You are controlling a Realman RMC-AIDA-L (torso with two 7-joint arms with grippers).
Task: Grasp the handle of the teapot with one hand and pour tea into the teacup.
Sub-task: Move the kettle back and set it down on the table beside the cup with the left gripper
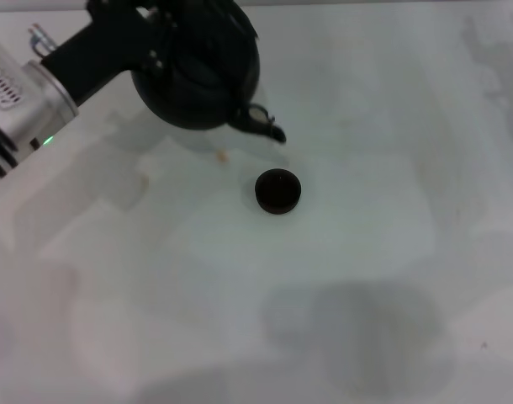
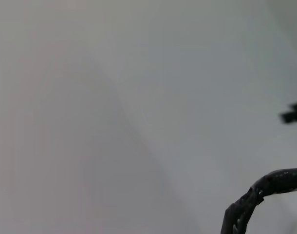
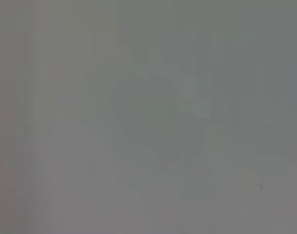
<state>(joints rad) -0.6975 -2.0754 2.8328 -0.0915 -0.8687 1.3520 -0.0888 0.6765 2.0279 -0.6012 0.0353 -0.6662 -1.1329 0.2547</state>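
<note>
Tilting spout toward teacup, teapot is held aloft by left gripper at handle, head view; grip hidden, state cannot be told. Left wrist: handle arc seen. Right wrist: only table shown.

The round matte-black teapot is held aloft at the upper left, tilted, its short curved spout aimed toward the teacup. The teacup (tiny, black, handleless) stands upright near the spout, not touching it.
</note>
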